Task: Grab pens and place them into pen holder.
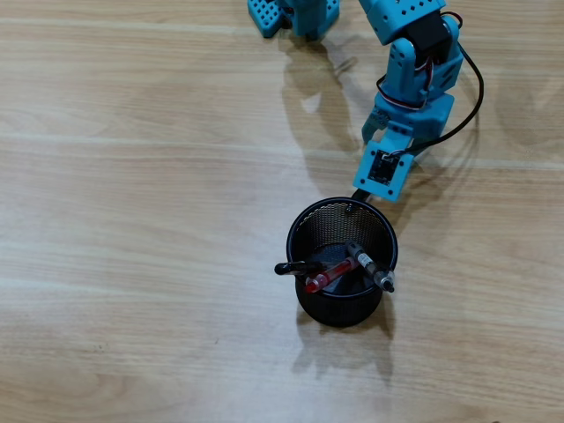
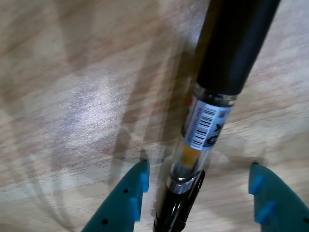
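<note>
In the overhead view the black mesh pen holder [image 1: 339, 313] stands on the wooden table. It has three pens in it: a black one [image 1: 289, 268] leaning over the left rim, a red and clear one [image 1: 324, 277], and a grey and clear one [image 1: 372, 268] leaning right. My gripper [image 1: 364, 197] hovers at the holder's back rim. In the wrist view its teal fingers [image 2: 131, 197] stand partly apart, so my gripper [image 2: 198, 166] is partly open. A clear pen with a barcode label and black cap [image 2: 205, 121] runs between them, near the left finger and apart from the right one.
The blue arm [image 1: 414, 79] reaches down from the top of the overhead view, its base [image 1: 300, 13] at the top edge and a black cable [image 1: 478, 88] looping at its right. Bare wood tabletop [image 1: 132, 220] lies all around the holder.
</note>
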{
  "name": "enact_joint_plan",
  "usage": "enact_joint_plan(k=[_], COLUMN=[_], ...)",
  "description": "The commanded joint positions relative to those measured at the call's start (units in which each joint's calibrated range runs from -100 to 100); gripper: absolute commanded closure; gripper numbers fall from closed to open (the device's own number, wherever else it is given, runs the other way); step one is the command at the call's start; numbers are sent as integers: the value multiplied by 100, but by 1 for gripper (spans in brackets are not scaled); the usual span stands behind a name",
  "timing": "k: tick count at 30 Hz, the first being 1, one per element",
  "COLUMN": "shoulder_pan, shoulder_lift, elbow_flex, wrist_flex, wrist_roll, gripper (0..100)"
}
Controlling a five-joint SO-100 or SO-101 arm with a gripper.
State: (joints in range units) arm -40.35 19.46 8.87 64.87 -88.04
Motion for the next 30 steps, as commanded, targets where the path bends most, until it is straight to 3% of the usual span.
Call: enact_joint_plan(k=[1, 3, 15, 30], shoulder_pan=[7, 16, 7, 638], shoulder_lift=[-48, -73, -260, -2867], elbow_flex=[9, 36, -9, -136], wrist_flex=[-77, -77, -68, -59], wrist_roll=[-29, -29, 39, 594], gripper=[91, 98, 98, 98])
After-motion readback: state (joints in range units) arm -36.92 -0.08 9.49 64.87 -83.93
